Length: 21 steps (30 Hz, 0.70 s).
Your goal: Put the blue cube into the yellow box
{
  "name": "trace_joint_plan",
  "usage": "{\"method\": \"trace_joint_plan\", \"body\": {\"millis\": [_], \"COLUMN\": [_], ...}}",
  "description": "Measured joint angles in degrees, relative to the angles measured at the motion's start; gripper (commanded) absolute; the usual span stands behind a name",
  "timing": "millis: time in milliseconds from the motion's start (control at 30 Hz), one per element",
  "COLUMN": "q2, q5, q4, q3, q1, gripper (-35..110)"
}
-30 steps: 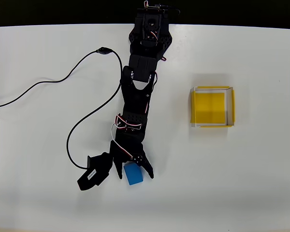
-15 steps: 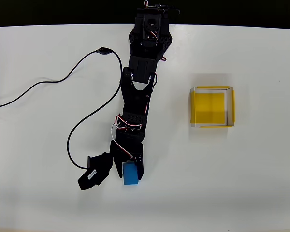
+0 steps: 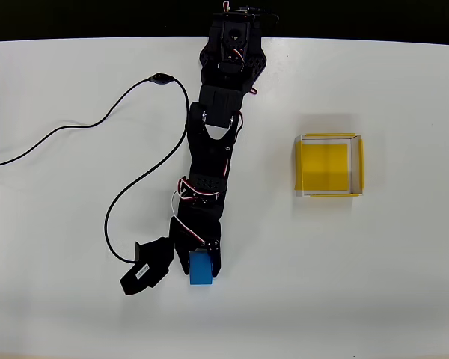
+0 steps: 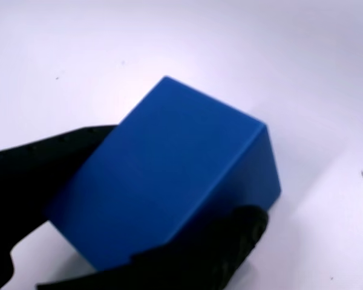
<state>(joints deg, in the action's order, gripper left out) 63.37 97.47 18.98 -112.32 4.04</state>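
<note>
Since a second ago our gripper has gone from spread wide around the blue cube to clamped on it, and the cube, which lay slightly skewed, now sits squared between the fingers; over the last half second almost nothing shifts. In the wrist view the black fingers press on the cube's two opposite sides. The cube sits low on the white table, at the arm's far end, well apart from the yellow box up and to the right in the overhead view.

What worries us is the hold — the wrist view shows the cube angled in the jaws, so it could twist or slip out on the swing across. The box is shallow with thin walls, so a low carry could also nudge it, or a release off-centre could land the cube on a wall.
</note>
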Motion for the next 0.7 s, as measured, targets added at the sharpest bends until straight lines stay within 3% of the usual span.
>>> {"method": "trace_joint_plan", "body": {"millis": [333,700], "q2": [23.7,47.4], "q5": [1.1,1.8], "q4": [0.0,-2.7], "q3": [-10.7,-18.9], "q1": [-5.9,-24.9], "gripper": [15,16]}}
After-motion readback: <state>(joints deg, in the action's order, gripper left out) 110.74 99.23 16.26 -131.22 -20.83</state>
